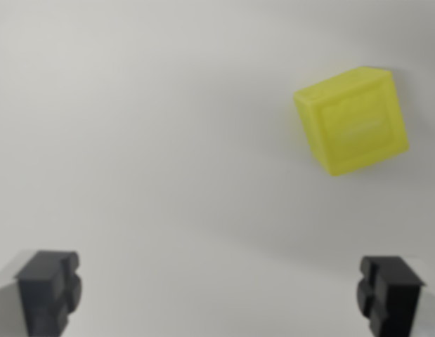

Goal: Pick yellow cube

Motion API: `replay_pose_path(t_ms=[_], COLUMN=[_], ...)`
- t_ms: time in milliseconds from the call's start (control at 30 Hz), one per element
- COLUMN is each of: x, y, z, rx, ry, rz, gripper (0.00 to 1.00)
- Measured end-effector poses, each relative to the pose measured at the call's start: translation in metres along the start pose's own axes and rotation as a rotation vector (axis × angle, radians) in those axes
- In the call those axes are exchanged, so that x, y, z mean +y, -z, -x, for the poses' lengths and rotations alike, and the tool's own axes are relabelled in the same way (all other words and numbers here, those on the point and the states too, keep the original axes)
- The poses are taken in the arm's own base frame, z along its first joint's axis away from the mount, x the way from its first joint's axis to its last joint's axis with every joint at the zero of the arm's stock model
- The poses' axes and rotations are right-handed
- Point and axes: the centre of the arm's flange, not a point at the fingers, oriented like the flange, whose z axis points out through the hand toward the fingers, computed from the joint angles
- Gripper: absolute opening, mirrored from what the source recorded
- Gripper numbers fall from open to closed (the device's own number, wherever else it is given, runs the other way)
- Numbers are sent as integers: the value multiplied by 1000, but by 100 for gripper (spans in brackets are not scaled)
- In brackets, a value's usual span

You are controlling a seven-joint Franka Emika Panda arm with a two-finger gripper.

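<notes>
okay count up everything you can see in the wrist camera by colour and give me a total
Yellow: 1, the yellow cube, on the white surface toward the wrist view's upper right.
Black: 2, the hand's fingertips, spread wide at the bottom corners, nothing between them.
Total: 3

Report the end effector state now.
End effector: open, holding nothing; yellow cube sits apart, toward the wrist view's upper right.

A bare test bench, seemingly a lab: only a plain white tabletop (147,140) shows.
</notes>
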Motion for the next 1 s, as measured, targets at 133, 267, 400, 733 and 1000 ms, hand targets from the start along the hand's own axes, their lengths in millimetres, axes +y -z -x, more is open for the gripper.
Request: replay_pose_path(t_ms=[133,267,400,733,1000], x=[3,5,8,14,19], y=[-7,-13,-20,-37,-50], z=[-4,-8,-12,-22,-30], rx=[1,3,4,7,10], ry=[21,40,61,111,152], rz=[-2,-4,-5,-10,-14], gripper=[100,100,100,100,100])
